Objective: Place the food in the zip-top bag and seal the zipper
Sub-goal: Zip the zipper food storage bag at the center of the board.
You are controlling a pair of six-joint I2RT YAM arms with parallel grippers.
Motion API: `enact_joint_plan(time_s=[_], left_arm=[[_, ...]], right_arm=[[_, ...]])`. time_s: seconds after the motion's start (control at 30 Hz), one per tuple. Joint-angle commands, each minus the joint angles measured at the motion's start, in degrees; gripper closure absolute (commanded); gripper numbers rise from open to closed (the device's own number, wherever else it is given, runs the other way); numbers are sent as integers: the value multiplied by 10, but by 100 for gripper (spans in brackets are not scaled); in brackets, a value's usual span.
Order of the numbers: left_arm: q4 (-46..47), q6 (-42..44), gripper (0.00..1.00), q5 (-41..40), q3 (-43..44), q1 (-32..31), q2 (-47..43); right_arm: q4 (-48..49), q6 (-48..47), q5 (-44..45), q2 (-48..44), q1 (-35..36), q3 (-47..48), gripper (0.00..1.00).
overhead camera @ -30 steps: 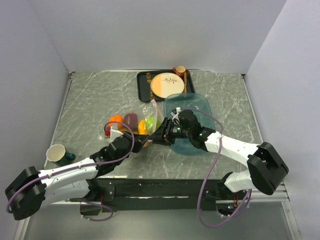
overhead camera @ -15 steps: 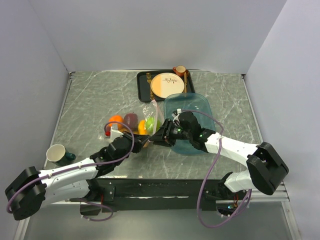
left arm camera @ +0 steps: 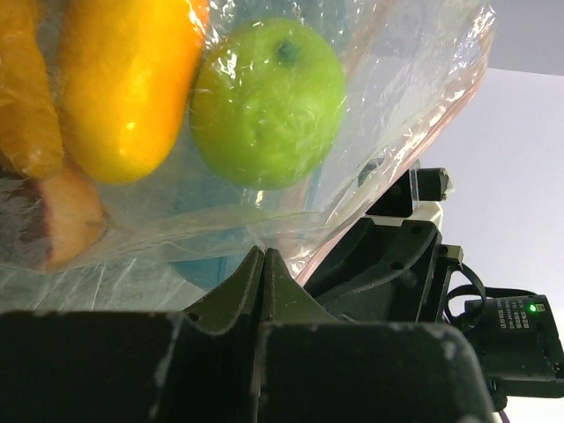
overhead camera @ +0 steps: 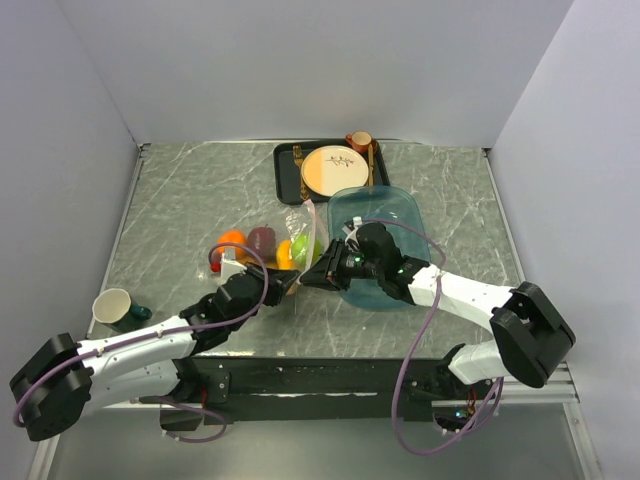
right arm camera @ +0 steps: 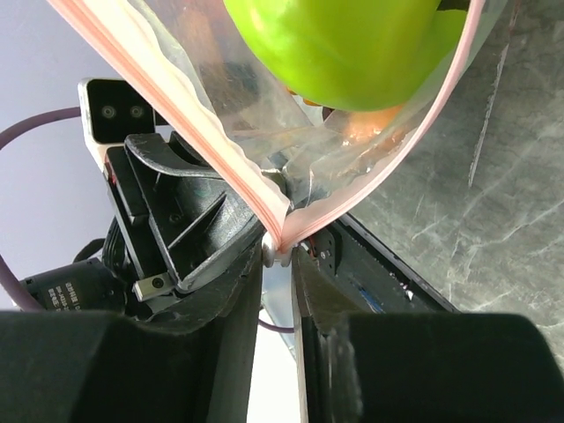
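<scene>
The clear zip-top bag (overhead camera: 292,240) lies mid-table with food inside: a green apple (overhead camera: 304,247), an orange (overhead camera: 232,240) and a dark red fruit. The left wrist view shows the green apple (left arm camera: 267,101), an orange-yellow piece (left arm camera: 123,88) and a brownish piece (left arm camera: 53,220) behind the plastic. My left gripper (left arm camera: 263,256) is shut on the bag's near edge (left arm camera: 264,225). In the right wrist view the pink zipper (right arm camera: 176,115) folds into a V whose tip and small slider sit between the jaws of my right gripper (right arm camera: 280,264), which touch it on both sides. The green apple (right arm camera: 352,44) hangs above.
A teal translucent tray (overhead camera: 392,212) lies under my right arm. Behind it a black tray (overhead camera: 288,172) holds a cream-and-orange plate (overhead camera: 333,170) and a brown cup (overhead camera: 359,141). A dark green cup with a white inside (overhead camera: 112,305) stands at the left front. Both grippers (overhead camera: 298,281) meet at the bag's near corner.
My right gripper's jaws have narrowed round the zipper's end and shifted slightly left. The left gripper and the bag have stayed put.
</scene>
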Motion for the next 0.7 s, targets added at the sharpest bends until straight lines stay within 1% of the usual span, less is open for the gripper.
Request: enact_joint_plan(time_s=[0.0,0.13,0.2,0.23,0.27,0.33,0.5,0.67], left_arm=[[45,-6,96,12,2,1,-4],[47,-7,97,16,-2,1,-3],[49,-7,97,18,-3,2,-3],[49,-8,97,19,-3,1,-4],[51,-5,98,19,-3,2,-5],[46,-4,98,24,-3,2,-7],[33,-10,99,49,-7,7,-16],[33,-31,99,77,-27,14,-23]], right_arm=[[34,-5,-4,4,-7,7,73],[40,-5,-3,4,-9,5,73],[45,-4,-3,4,-10,1,77],[46,-4,-4,6,-10,1,82],[47,-5,-6,7,-10,2,91],[46,-8,-6,9,-12,3,95],[13,-33,6,10,-16,20,97],[-36,-73,38,0,-16,46,97]])
